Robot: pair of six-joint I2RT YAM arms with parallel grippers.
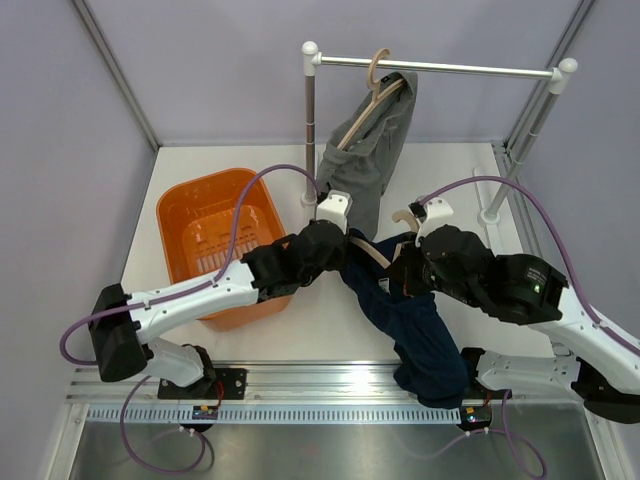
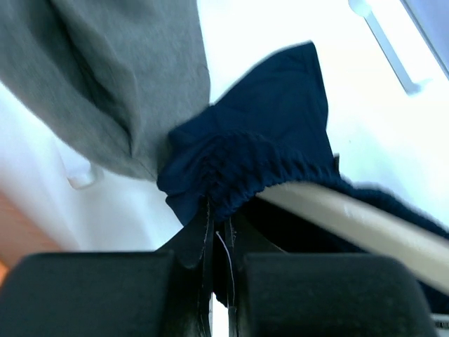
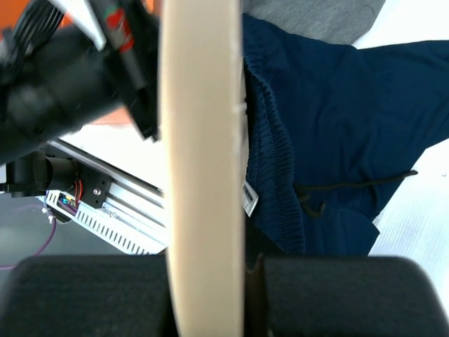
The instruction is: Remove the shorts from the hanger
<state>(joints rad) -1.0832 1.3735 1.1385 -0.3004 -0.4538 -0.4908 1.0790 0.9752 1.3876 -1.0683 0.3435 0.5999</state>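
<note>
Top view, 12 o'clock = far side of the table (image 1: 300, 330).

- Left gripper (image 1: 342, 243): jaws closed on the bunched elastic waistband of the navy shorts (image 1: 415, 330). The left wrist view shows the fingers (image 2: 203, 246) nearly together with navy cloth pinched between them.
- Right gripper (image 1: 402, 262): jaws closed on the waistband of the navy shorts. In the right wrist view one arm (image 3: 203, 175) of the wooden hanger passes in front of the jaws.
- Navy shorts are mid-table between the two grippers. The waistband is on the hanger, whose pale arm sits inside the band in the left wrist view (image 2: 351, 217). The legs trail toward 6 o'clock, over the near table edge and onto the metal base rail (image 1: 330, 395).
- The hanger's hook (image 1: 403, 215) points to 12 o'clock and is off the clothes rail (image 1: 440, 68).
- Grey shorts (image 1: 375, 160) hang at 12 o'clock on a second hanger (image 1: 372, 95), which is hooked on the clothes rail. Neither gripper is touching them, and their lower end is just beyond the left gripper.
- Orange tub (image 1: 190, 215) sits at 9 o'clock, beside the left arm.
- Drawstring (image 3: 351, 186) and a white label (image 3: 249, 198) on the navy waistband show in the right wrist view.
</note>
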